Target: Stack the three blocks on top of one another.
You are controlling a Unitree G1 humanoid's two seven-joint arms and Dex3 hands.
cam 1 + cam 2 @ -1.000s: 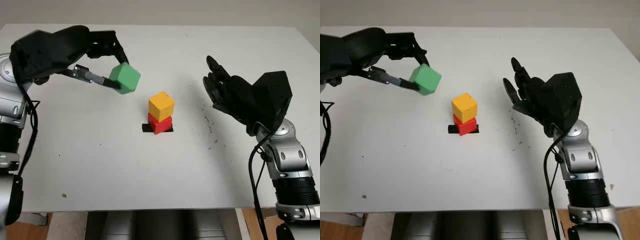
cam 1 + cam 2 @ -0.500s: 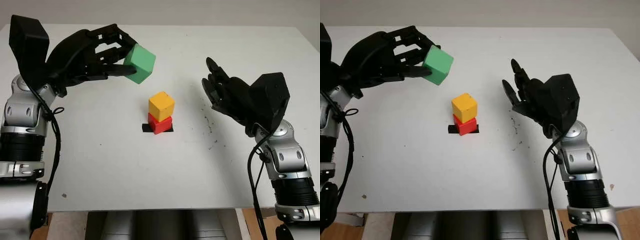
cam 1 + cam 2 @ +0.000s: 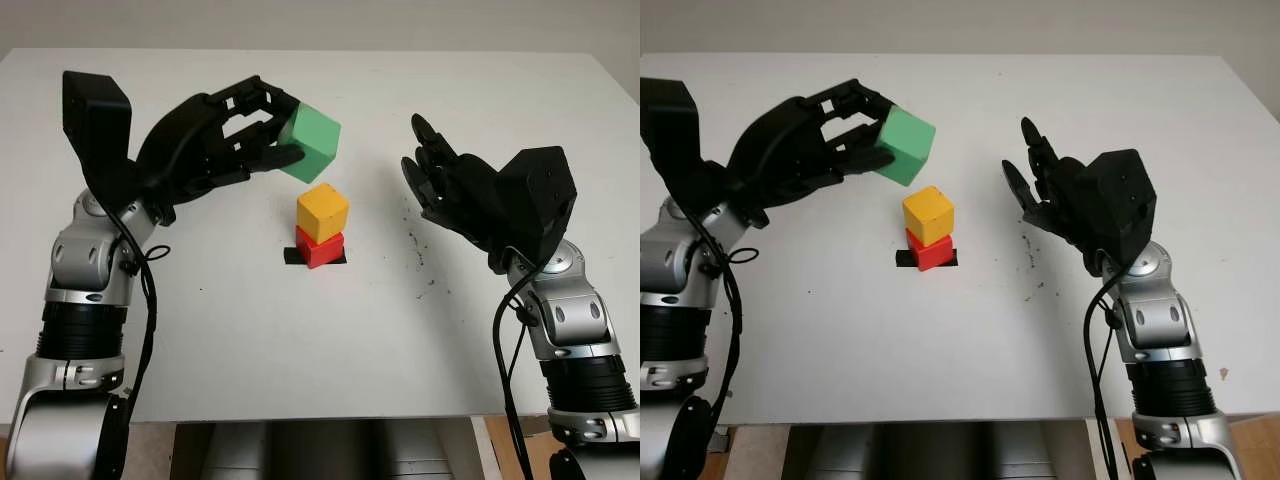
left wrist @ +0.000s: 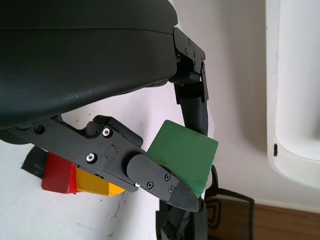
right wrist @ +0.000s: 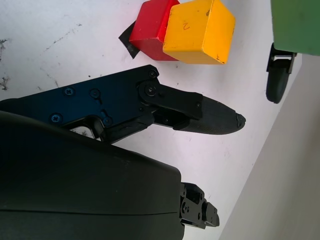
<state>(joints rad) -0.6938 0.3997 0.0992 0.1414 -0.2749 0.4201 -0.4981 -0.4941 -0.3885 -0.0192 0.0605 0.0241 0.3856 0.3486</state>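
Green block (image 3: 310, 144) was held in the air by the left hand (image 3: 215, 150), its fingers (image 4: 155, 176) closed against opposite faces, so that it was carried tilted rather than square. It was placed above and just toward the far-left of the two-block stack, apart from it, presumably so that it could be brought down on top as the third piece. The yellow block (image 3: 322, 212) was seated on the red block (image 3: 320, 247), turned a little out of line with it, and the pair was set on a small black mark (image 3: 293, 256) near the middle of the white table (image 3: 250, 330). The right hand (image 3: 445, 185) was held open above the table on the right side of the stack, well apart from it, with nothing in it, probably kept ready to steady the stack. No containers were present; the red and yellow blocks were carried by the table alone.
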